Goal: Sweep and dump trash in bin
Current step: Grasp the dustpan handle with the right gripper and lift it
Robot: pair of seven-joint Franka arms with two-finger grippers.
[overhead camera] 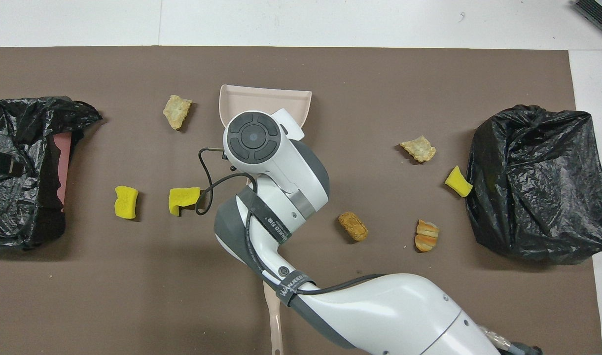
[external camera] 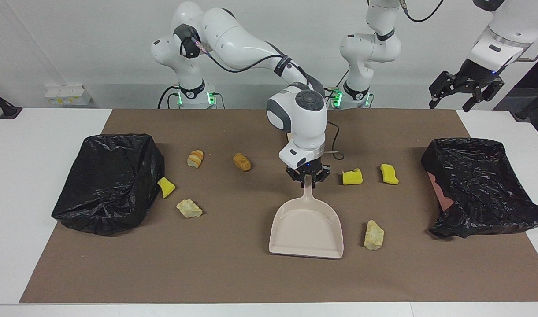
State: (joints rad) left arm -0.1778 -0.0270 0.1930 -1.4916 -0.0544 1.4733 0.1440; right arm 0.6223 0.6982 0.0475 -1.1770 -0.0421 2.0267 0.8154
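A white table (external camera: 13,198) under a plain white wall carries a brown mat (external camera: 233,273). At the right arm's end of the mat sits a black-bagged bin (external camera: 110,180), with a yellow sponge wedge (external camera: 166,188) touching its side and a pale crumbly lump (external camera: 189,208) just beside that. A striped bread piece (external camera: 195,158) and a brown roll (external camera: 242,162) lie nearer the robots. The beige dustpan (external camera: 306,229) is tilted mid-mat, handle raised toward the robots. The right arm bends down over it, and the right gripper (external camera: 308,176) pinches the handle's end. Toward the left arm's end lie a notched yellow sponge (external camera: 352,177), a second yellow sponge (external camera: 389,174) and, farther from the robots, a tan lump (external camera: 373,235) near the pan's mouth. A second black-bagged bin (external camera: 476,185) follows, its pink wall partly showing. The left arm waits raised, and the left gripper (external camera: 466,90) hangs with its fingers spread above the table's edge. In the overhead view the right arm hides most of the pan, and a beige strip (overhead camera: 273,315) shows under it, cut off by the frame; I cannot tell what it is.
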